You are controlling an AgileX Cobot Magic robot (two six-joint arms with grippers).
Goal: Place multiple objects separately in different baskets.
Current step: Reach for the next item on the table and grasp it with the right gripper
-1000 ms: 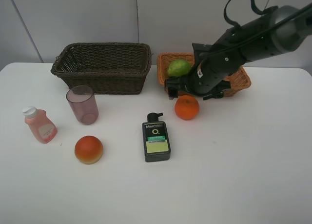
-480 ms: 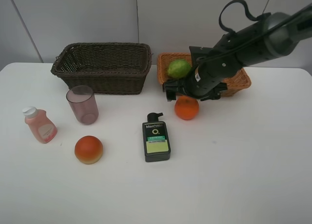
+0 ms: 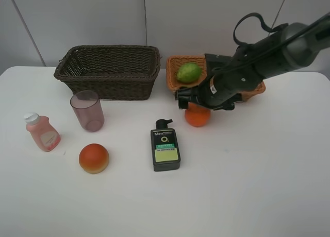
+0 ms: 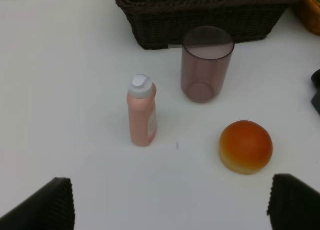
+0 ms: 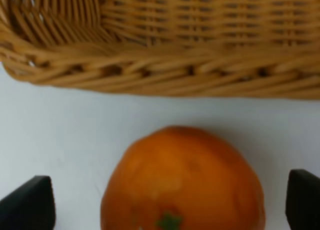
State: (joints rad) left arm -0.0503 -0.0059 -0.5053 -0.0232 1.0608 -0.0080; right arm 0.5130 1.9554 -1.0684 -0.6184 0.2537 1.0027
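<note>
My right claw [image 5: 165,204] is spread wide, straddling the tangerine [image 3: 198,118] without pinching it. The tangerine sits on the bench [image 3: 258,170] just in front of the tan basket [image 3: 172,66], which holds the lime [image 3: 188,72]. My left claw [image 4: 172,202] gapes wide too, empty, high above the bench.

High front overview; right wrist close on tangerine [image 5: 182,182]

Even, diffuse light from above fills my workspace; the white table [image 3: 258,185] reads bright, without glare. Shadows are soft and short, pooling under the tangerine [image 3: 197,118] and beside the pump bottle [image 3: 165,150]. My right wrist view is blurred at close range, softening the tan basket [image 5: 175,74] weave. My left wrist view is sharper.
</note>
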